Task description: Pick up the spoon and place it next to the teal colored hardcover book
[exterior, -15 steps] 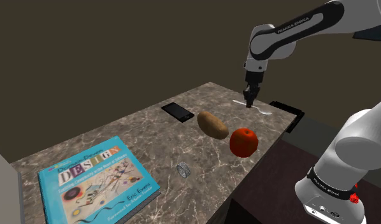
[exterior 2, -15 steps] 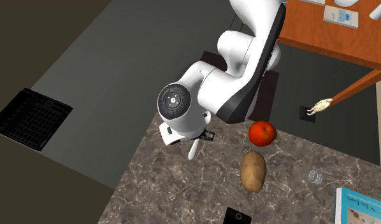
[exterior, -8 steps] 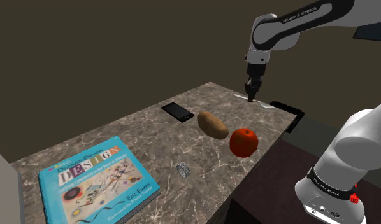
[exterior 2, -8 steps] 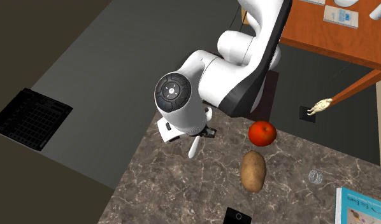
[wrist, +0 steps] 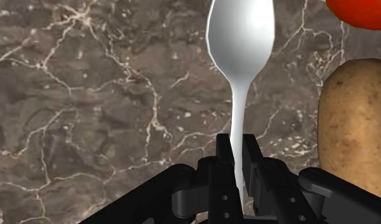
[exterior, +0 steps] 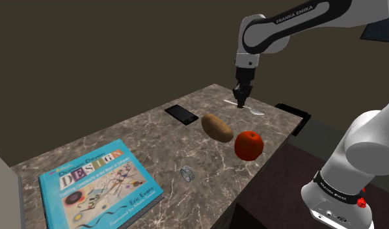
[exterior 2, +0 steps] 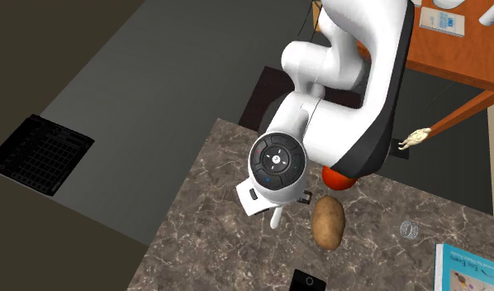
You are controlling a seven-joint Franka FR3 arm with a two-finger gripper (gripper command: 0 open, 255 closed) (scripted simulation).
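Shoulder view, left to right. Dark marble-look worktop (exterior: 147, 140) with pale veins, plain dark brown wall behind it. Teal hardcover book (exterior: 99, 182) lies flat at the near left end, cover up, "DESIGN" printed on it. Small clear ring-shaped object (exterior: 187, 173) right of the book, apart from it, near the front edge. Black phone (exterior: 181, 114) lies flat further back. Potato (exterior: 217, 127) just right of the phone, not touching. Gripper (exterior: 241, 102) points straight down over the far end of the worktop, fingers clamped on the white spoon (exterior: 250, 109). The spoon is well apart from the book, at the opposite end of the worktop. It lies level, bowl sticking out towards the view's right. Can't tell how far it sits off the surface. Red round fruit (exterior: 248, 144) near the front edge, just right of the potato. Flat black object (exterior: 292, 116) beyond the far right corner. Robot stand (exterior: 336, 198) at lower right.

Wrist view: the spoon handle is pinched between the two fingers, the bowl points away over bare marble, and the potato and red fruit are off to one side.

Second exterior view: black grate (exterior 2: 39, 153) on a grey floor (exterior 2: 154, 74) at left. The arm hangs over the worktop at centre. Orange-brown wooden table (exterior 2: 452, 58) at upper right with small pale items on it.
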